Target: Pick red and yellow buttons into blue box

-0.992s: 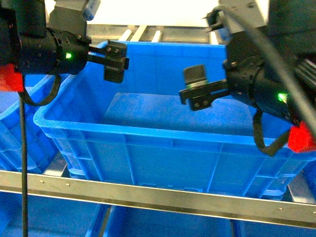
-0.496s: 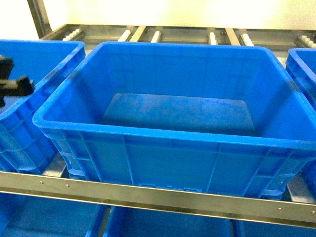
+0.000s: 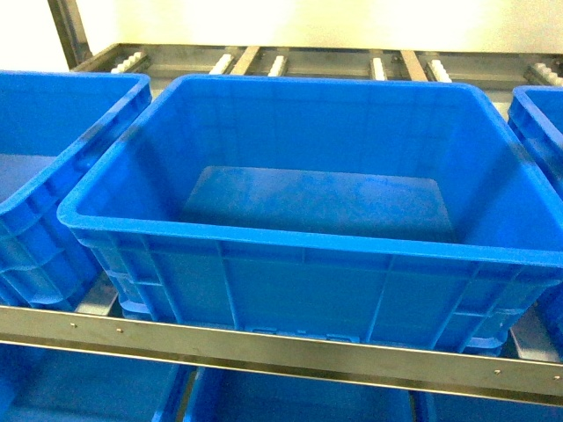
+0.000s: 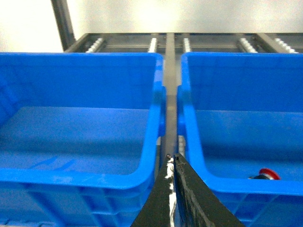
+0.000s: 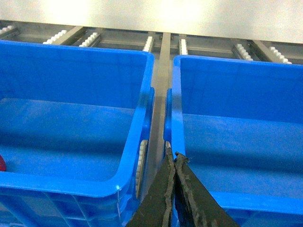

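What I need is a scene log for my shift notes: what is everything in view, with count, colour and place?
blue box: one, blue, middle of the shelf; a red button lies on the floor by the near wall.
neighbouring crates: two, blue, one on the left and one on the right of the blue box.
lower crates: blue, partly seen under the shelf; count unclear.
red button: one, red cap, near corner of the blue box in the left wrist view.
yellow button: none visible.
shelf rail: one, steel, along the front.
roller tracks: several, white on metal, behind the crates.
left gripper: black, shut, empty.
right gripper: black, shut, empty.
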